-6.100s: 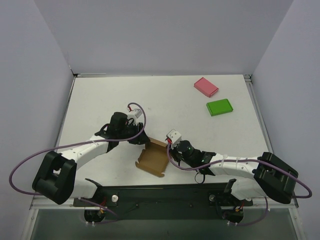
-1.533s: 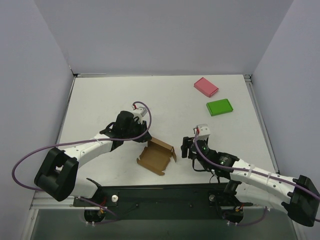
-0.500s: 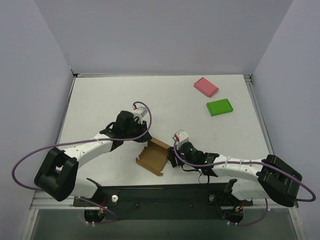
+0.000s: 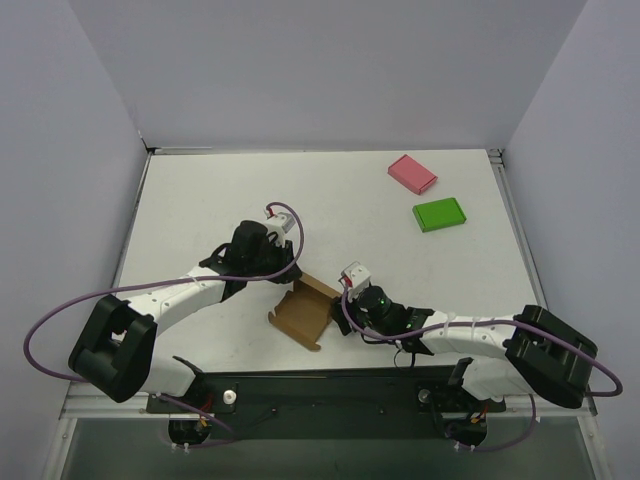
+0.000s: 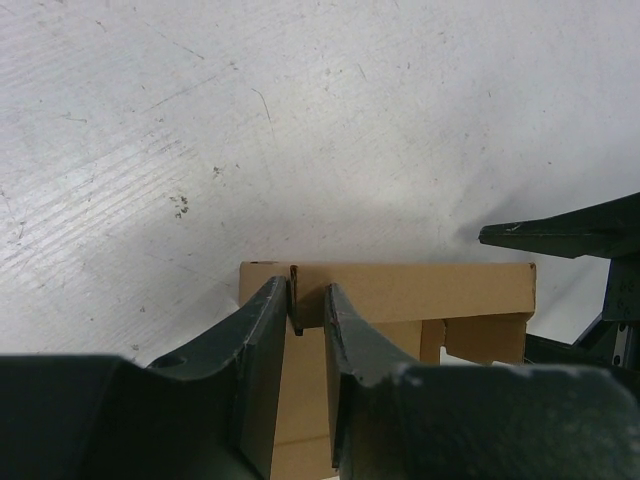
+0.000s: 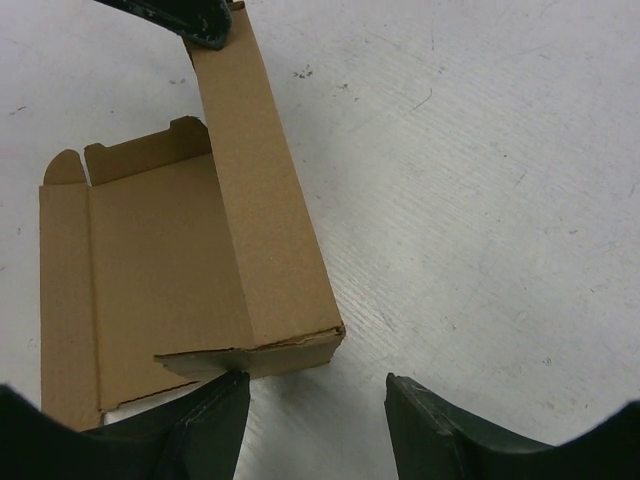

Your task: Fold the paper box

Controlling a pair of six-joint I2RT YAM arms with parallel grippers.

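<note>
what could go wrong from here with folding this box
1. The left hand pinches only a thin edge at one corner of the raised wall of the paper box. It may slip off or crease the card, and the wall could drop flat.
2. The right hand is open at the wall's other end, one finger by the small end flap. A push there may slide the light box across the table rather than fold the flap.
</note>
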